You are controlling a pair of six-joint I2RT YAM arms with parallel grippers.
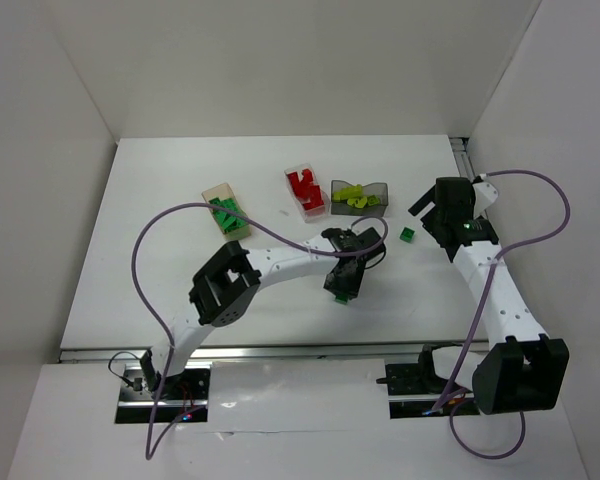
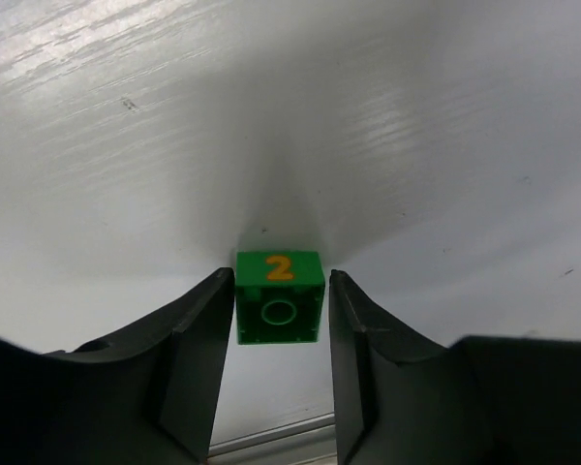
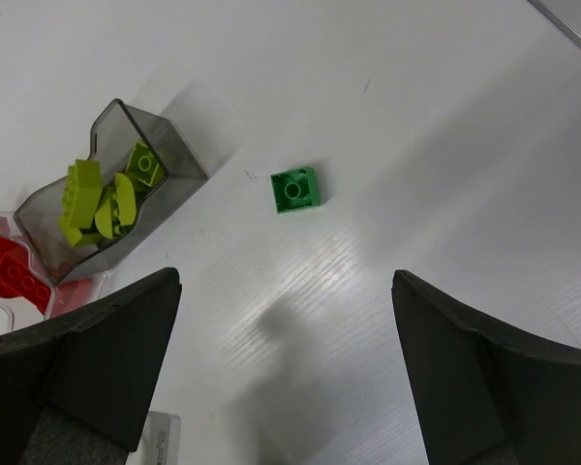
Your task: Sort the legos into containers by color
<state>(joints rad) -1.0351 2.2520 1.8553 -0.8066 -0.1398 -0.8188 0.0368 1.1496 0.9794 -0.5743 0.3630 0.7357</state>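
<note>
Legos [image 1: 226, 213] of dark green lie in the tan container [image 1: 216, 190], red legos [image 1: 303, 186] in the clear container [image 1: 318, 209], and lime legos [image 1: 353, 195] in the grey container [image 1: 379, 190]. All three containers stand at the far middle of the table [image 1: 160, 220]. In the top view the tan and the clear container run with their long side from upper left to lower right, while the grey one lies across, left to right.

One green brick [image 2: 279, 308] sits on the table between the left jaws. It is nearly square, so no long side can be named. A face with an orange "2" is farther from the wrist camera, and a face with a round ring is turned toward it. The left jaws stand close at both its sides, and it cannot be told whether they press it or only flank it. From above this brick shows only as a small green bit at the end of the left arm [image 1: 280, 262].

The second green brick [image 1: 407, 234] lies alone near the grey container, ring face up. The right jaws are spread wide with nothing between them. In the right wrist view the clear container is cut off at the left edge.
</note>
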